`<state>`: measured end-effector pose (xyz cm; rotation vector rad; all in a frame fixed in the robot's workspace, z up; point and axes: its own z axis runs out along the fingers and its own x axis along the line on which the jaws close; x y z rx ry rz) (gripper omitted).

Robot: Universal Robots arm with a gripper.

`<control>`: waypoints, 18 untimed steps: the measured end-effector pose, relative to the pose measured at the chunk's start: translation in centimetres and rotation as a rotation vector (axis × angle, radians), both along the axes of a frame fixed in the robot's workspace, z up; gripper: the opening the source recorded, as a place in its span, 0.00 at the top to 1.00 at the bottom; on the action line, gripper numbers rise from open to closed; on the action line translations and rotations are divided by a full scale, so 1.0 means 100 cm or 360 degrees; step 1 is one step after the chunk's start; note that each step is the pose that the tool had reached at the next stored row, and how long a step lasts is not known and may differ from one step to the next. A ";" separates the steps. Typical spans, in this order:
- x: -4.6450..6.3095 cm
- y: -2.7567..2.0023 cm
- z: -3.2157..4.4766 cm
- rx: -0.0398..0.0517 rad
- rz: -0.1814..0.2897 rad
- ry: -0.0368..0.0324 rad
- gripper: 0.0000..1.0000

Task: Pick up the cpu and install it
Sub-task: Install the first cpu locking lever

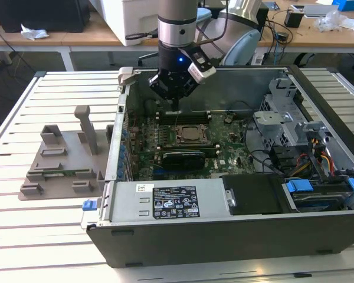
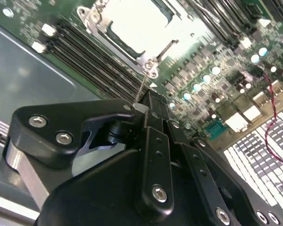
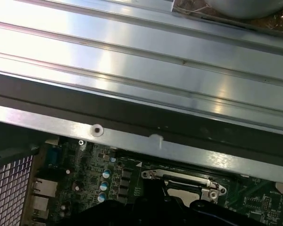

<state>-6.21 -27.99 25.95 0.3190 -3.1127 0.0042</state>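
The open computer case (image 1: 224,236) lies on a slatted table, with the motherboard's metal-framed socket (image 1: 192,135) near its middle. In the second wrist view a bright silver-white square, the cpu (image 2: 134,21), lies inside the socket frame (image 2: 96,23). The socket frame (image 3: 184,181) also appears in the first wrist view. My gripper (image 1: 174,106) hangs just behind the socket, over the memory slots. Its black fingers (image 2: 153,122) are pressed together, and the socket's thin wire lever (image 2: 144,87) runs up into their tips (image 2: 142,107).
A grey plastic tray (image 1: 59,171) with upright posts lies at the exterior view's left of the case. Inside the case are a black card with a fan (image 1: 183,158), the power supply (image 1: 165,203), a drive cage (image 1: 277,124) and coloured cables (image 1: 321,156).
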 end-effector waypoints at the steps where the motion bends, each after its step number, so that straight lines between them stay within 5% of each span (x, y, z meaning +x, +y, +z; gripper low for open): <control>1: 0.002 0.0000 0.0000 0.0000 -0.0001 0.0000 0.89; 5: 0.013 -0.0001 -0.0001 0.0000 -0.0003 0.0002 0.89; 10: 0.013 0.0000 -0.0002 0.0000 -0.0016 0.0002 0.89; 15: 0.013 0.0000 -0.0004 0.0000 -0.0182 0.0002 0.89; 18: 0.013 0.0000 -0.0004 0.0000 -0.0188 0.0002 0.89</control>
